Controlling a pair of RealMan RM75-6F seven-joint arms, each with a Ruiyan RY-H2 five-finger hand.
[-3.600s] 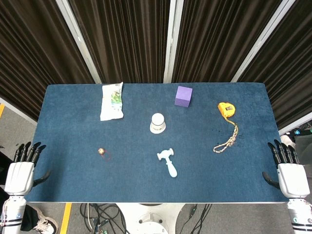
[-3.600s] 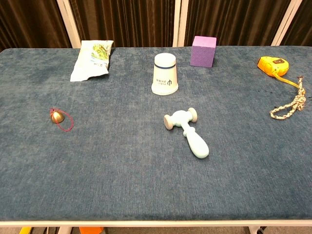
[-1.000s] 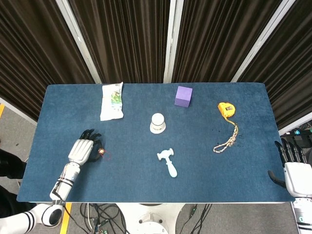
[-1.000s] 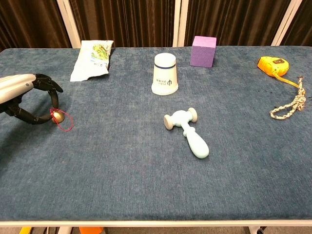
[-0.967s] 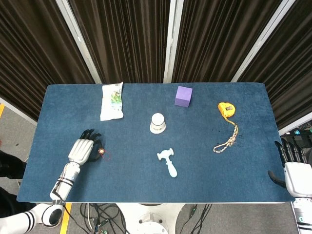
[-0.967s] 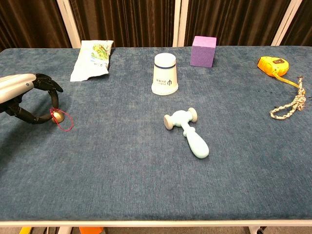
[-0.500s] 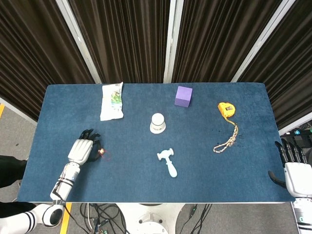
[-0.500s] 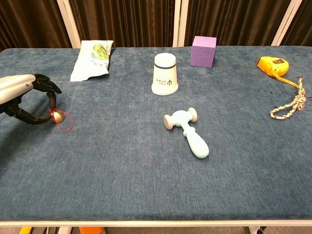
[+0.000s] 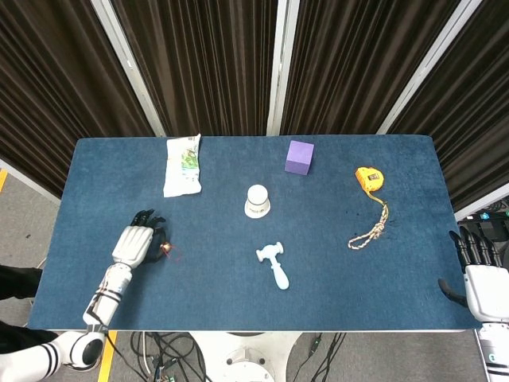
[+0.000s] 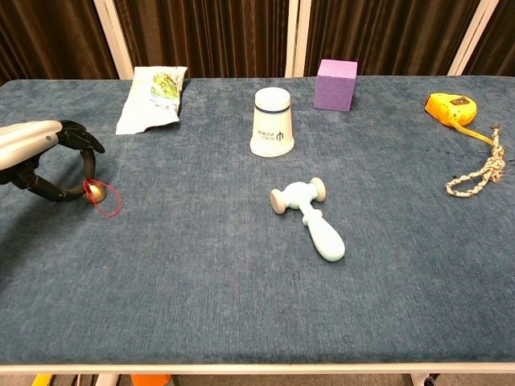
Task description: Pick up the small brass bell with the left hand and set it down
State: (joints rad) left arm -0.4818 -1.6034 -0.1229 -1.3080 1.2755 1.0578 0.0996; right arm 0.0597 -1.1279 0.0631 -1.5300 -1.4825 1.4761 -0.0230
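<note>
The small brass bell [image 10: 95, 191] with its red string loop lies on the blue table [image 10: 209, 273] near the left edge, also seen as the bell [image 9: 165, 248] in the head view. My left hand [image 10: 44, 157] curls over it from the left, and a fingertip and the thumb close on the bell, which still sits on the cloth. In the head view the left hand [image 9: 135, 243] covers the bell's left side. My right hand [image 9: 479, 278] hangs off the table's front right corner, fingers straight and holding nothing.
A white cup [image 10: 272, 122] stands mid-table with a pale blue toy hammer [image 10: 310, 215] in front of it. A snack bag [image 10: 153, 98] lies at the back left and a purple cube [image 10: 335, 84] further back. At the right sit an orange tape measure [image 10: 452, 108] and a rope [image 10: 479, 177].
Since 3.6 s ago my left hand came from beside the table onto it and closed around the bell. In the last second it barely shifted; the bell stays in place.
</note>
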